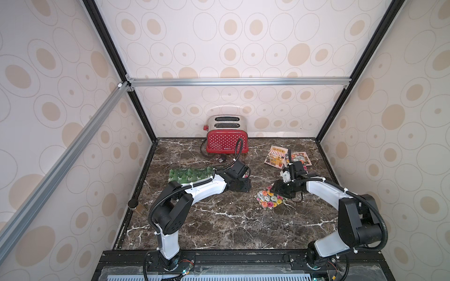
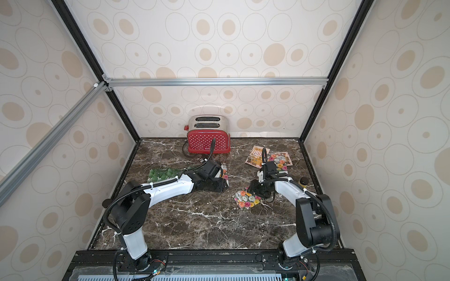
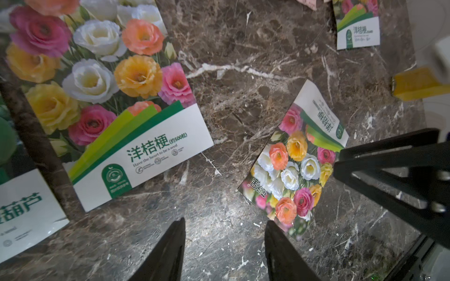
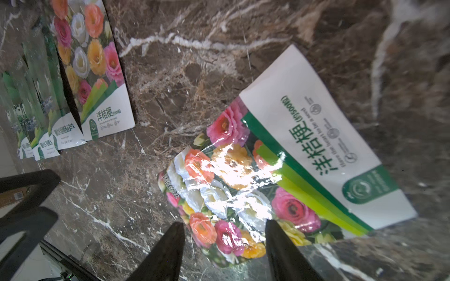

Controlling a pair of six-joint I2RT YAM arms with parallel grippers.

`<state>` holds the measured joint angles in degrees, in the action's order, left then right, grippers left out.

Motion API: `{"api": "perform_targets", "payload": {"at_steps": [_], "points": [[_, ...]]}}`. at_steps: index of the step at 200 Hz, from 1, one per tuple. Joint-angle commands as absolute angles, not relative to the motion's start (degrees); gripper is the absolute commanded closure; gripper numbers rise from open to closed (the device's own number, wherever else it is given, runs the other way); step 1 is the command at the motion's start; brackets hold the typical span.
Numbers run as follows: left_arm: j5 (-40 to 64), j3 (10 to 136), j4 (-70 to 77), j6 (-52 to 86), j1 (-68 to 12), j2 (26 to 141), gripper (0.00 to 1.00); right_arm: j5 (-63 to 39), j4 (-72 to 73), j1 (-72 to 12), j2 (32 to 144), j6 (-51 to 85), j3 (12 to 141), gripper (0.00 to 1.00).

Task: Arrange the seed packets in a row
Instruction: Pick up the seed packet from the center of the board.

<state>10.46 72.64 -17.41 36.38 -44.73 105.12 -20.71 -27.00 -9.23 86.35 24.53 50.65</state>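
Dark marble table (image 1: 219, 219) runs back to a red toaster (image 1: 226, 141). Beside the gourd packets (image 1: 190, 174), labelled "葫芦", a flower packet (image 3: 109, 97) reads "洋桔梗 (约500粒)" and "Have the heart to be a seed". Left hand (image 3: 224, 221), fingers apart, hangs over bare marble. Right hand (image 4: 224, 222), fingers apart, hangs over a tilted flower packet (image 4: 280, 170) mid-table. An awning-print packet (image 1: 275, 157) lies back right.

White shells (image 1: 207, 188); black joints (image 1: 171, 214); ribbed black cables (image 1: 202, 182).
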Motion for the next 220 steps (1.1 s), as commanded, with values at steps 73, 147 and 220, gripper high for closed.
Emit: {"api": "perform_targets", "payload": {"at_steps": [73, 147, 220], "points": [[15.3, 79.3, -22.8, 35.6, -47.3, 110.0, 0.47, -19.7, -26.7, -5.1, 80.9, 24.5, 42.5, 0.43], [15.8, 78.2, -21.5, 42.8, -52.6, 113.4, 0.47, -17.9, -27.6, -1.3, 92.0, 17.9, 53.0, 0.43], [14.2, 76.8, -22.1, 43.7, -53.0, 115.6, 0.46, -14.3, -26.9, -1.3, 98.7, 16.9, 58.1, 0.43]]}}
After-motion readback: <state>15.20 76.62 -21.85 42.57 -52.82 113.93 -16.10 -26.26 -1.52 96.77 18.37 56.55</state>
